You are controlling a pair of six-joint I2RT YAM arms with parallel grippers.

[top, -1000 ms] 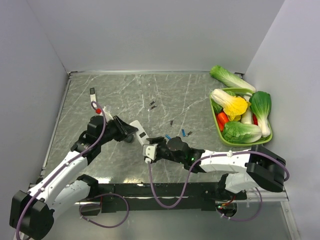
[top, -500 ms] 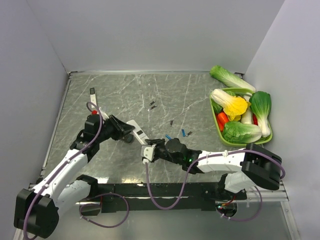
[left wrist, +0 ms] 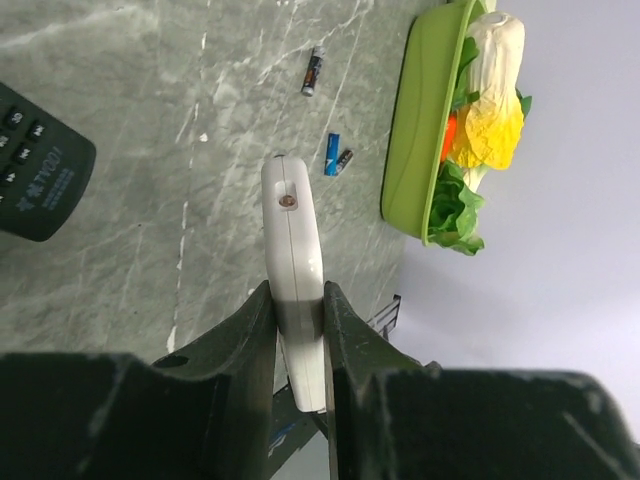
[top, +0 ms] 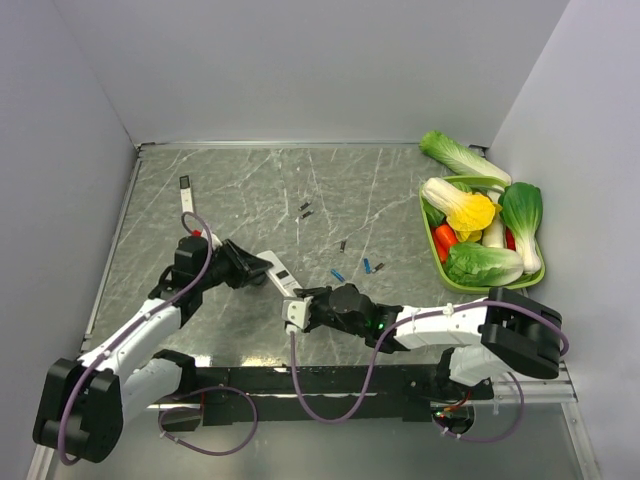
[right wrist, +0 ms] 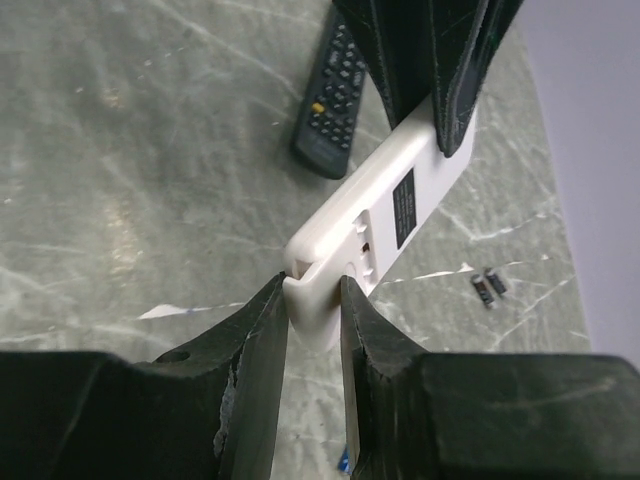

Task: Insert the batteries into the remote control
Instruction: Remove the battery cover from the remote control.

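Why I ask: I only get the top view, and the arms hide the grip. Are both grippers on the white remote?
Observer: Yes. The right wrist view shows the right gripper shut on one end of the white remote.
Operator: And the left?
Observer: The left gripper clamps the other end between both fingers.
Operator: Anything hidden near the arms?
Observer: A black remote lies buttons up, untouched by either gripper.
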